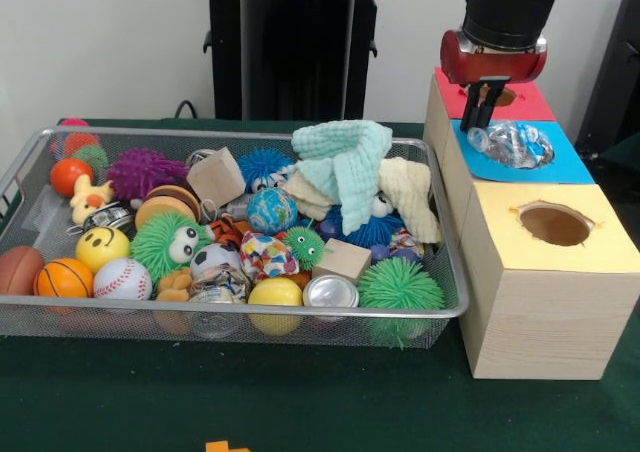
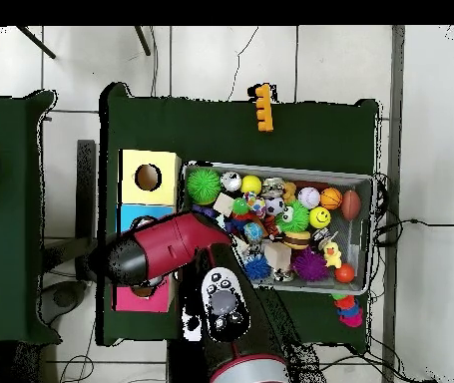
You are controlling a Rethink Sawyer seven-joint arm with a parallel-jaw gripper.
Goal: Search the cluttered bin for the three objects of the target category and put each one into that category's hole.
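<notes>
A crumpled clear plastic piece (image 1: 515,144) lies on the blue box top (image 1: 575,164), over its hole. My gripper (image 1: 484,122) hangs just above the plastic's left end, in front of the red box top (image 1: 535,102); its tip touches or nearly touches the plastic. The wire bin (image 1: 40,317) to the left is full of toys: a silver can (image 1: 331,291), a baseball (image 1: 122,280), a green spiky ball (image 1: 400,287), wooden blocks (image 1: 216,177) and a mint cloth (image 1: 350,162). In the overhead view the red arm (image 2: 161,249) hides the gripper and most of the blue box.
A yellow-topped box (image 1: 590,257) with a round hole (image 1: 555,224) stands nearest the camera in the row of boxes, also seen as the yellow box (image 2: 149,178) from overhead. An orange toy (image 2: 261,108) lies on the green table in front of the bin (image 2: 365,234).
</notes>
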